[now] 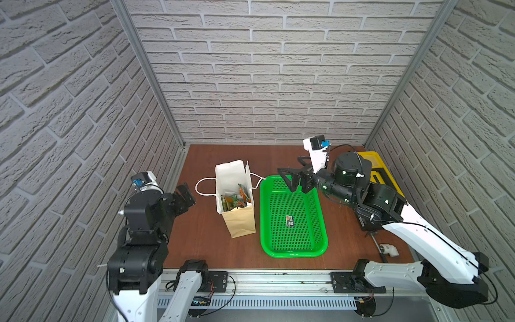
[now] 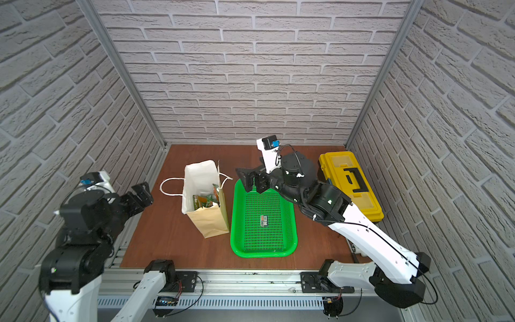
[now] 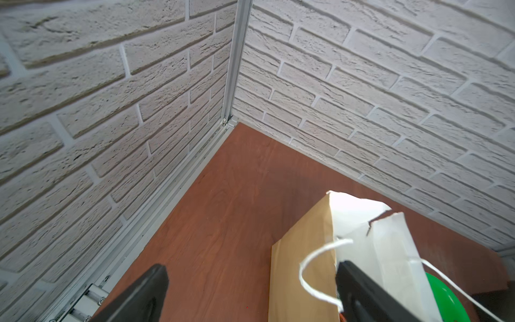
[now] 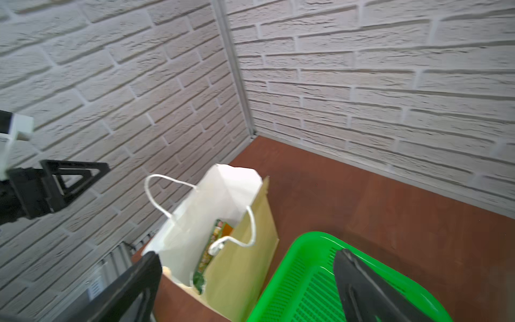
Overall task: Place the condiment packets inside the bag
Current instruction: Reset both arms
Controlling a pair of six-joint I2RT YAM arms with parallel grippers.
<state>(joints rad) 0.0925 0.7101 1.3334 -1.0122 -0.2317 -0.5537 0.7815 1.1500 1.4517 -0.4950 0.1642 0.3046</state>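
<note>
Condiment packets (image 1: 234, 199) stand on edge inside the bag (image 1: 239, 223), green and orange wrappers showing in both top views and through the white-lined mouth in the right wrist view (image 4: 211, 251). We see the right gripper (image 4: 246, 252) with its jaws spread wide and nothing between them. It hangs above the far end of the green basket (image 1: 294, 251), pointing toward the bag's open top, apart from the paper. The left gripper (image 3: 250, 266) is likewise spread and empty. It is raised on the other side of the bag, near the white cord handle (image 1: 200, 184) that loops out toward it. Whether the cord brushes a finger we cannot tell.

The bag stands upright on the brown table (image 1: 200, 245), just beside the basket's long side. We find no packets in the basket; only a small dark label (image 1: 289, 220) lies flat near the middle of its perforated floor. Behind the right arm, a yellow toolbox (image 2: 331, 164) sits against the wall. A white pipe elbow (image 1: 388, 249) lies near the front edge.
</note>
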